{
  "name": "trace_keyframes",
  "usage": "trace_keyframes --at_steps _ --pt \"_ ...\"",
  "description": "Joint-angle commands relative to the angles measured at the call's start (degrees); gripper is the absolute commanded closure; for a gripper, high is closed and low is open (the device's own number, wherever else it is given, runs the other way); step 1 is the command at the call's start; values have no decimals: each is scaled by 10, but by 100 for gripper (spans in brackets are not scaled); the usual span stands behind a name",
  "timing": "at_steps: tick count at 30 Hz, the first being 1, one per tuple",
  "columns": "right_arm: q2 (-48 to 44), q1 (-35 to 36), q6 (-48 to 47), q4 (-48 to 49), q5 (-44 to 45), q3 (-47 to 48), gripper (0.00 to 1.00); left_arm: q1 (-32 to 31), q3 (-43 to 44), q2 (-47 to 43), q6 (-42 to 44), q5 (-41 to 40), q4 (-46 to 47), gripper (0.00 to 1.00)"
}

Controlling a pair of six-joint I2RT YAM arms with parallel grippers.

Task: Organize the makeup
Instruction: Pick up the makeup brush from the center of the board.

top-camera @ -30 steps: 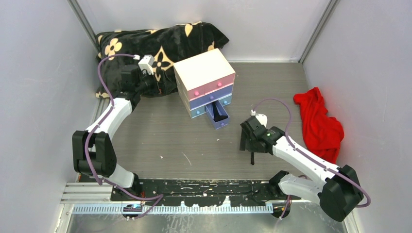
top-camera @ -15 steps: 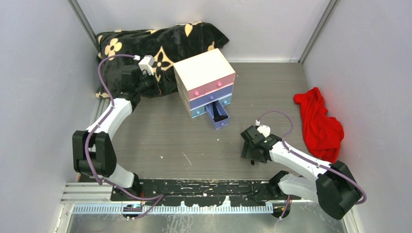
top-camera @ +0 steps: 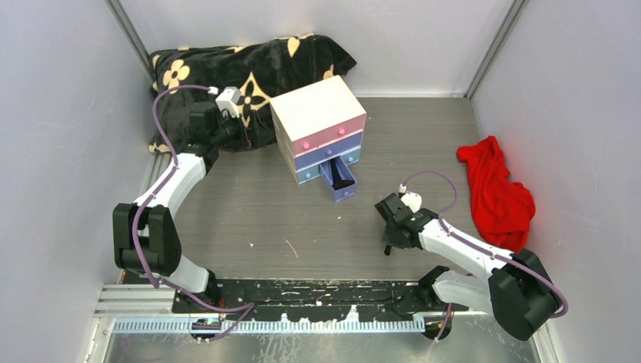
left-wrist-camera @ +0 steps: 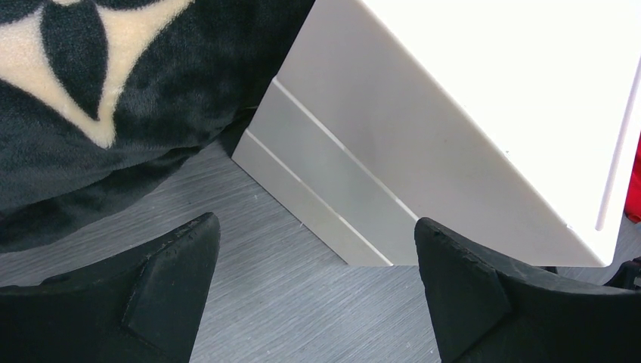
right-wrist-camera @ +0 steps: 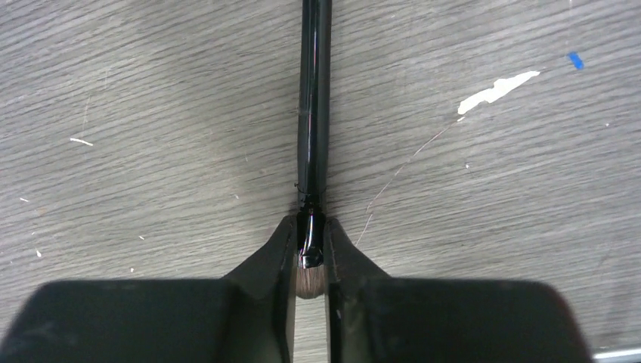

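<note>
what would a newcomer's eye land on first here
The cream drawer box stands mid-table, with a low blue drawer pulled open. Next come the red cloth bunched by the right wall and the black flowered blanket at the back left. Near the front, the right gripper pinches a black-handled brush lying on the table.

You have the drawer box (top-camera: 317, 128) at the back middle of the table (top-camera: 249, 212), its lowest drawer (top-camera: 338, 180) standing out toward you. The blanket (top-camera: 242, 68) lies behind it to the left, just beside it. The cloth (top-camera: 499, 193) lies well apart on the right. The brush (right-wrist-camera: 314, 113) lies on the table in front and right of the box, one end between the fingers of the right gripper (right-wrist-camera: 310, 253).
</note>
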Motion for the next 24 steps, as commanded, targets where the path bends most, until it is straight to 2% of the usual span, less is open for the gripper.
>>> trace_keyframes --at_steps 1,4,12,15,20,24 --pt "3 -1 24 15 -25 -27 90 -3 -1 -21 7 -1 26 0" --pt "4 -1 17 13 -26 -25 99 -1 -1 -23 8 -2 26 0" --pt "-16 -2 -33 -25 -38 24 99 -1 -1 -24 8 -3 30 0" --pt "-17 -1 -63 -45 -74 77 99 -1 -2 -27 7 -3 30 0" --pt "32 -1 -130 -75 -103 190 99 -1 -2 -34 4 -3 31 0" --pt "62 -1 -176 -55 -118 270 99 -2 -3 -42 4 -5 30 0"
